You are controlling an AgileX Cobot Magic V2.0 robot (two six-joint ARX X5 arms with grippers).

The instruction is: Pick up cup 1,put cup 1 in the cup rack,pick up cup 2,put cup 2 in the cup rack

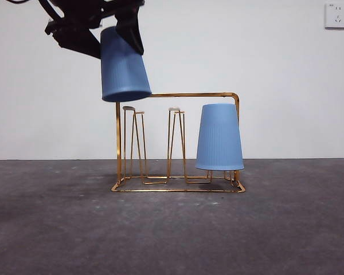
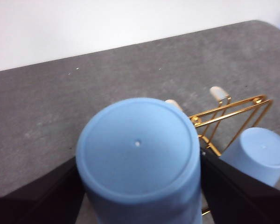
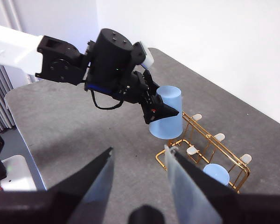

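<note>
The left claw [image 1: 121, 34], entering at the upper left of the front view, is clamped on an inverted blue cup [image 1: 124, 66], one black jaw on each side of its wall. The cup is held mouth down and slightly tilted, apparently so that its open end can be lowered over an upright peg. Its rim hangs just above the left end of the gold wire cup rack [image 1: 178, 143], over the leftmost hairpin pegs [image 1: 135, 143] and clear of them; it is not yet seated.

A second blue cup [image 1: 219, 137] already sits inverted on the rack's right end, at the right of centre in the front view, leaving the left and middle pegs free. The rack's top rail runs close beside the held cup's rim and is the likeliest thing to catch it on the way down.

The right claw [image 3: 139, 161], at the bottom of the right wrist view, stands with its jaws apart and empty, high above the grey desk [image 1: 46, 229] and well apart from the rack. A white wall socket [image 1: 336, 15] shows at the upper right of the front view.
</note>
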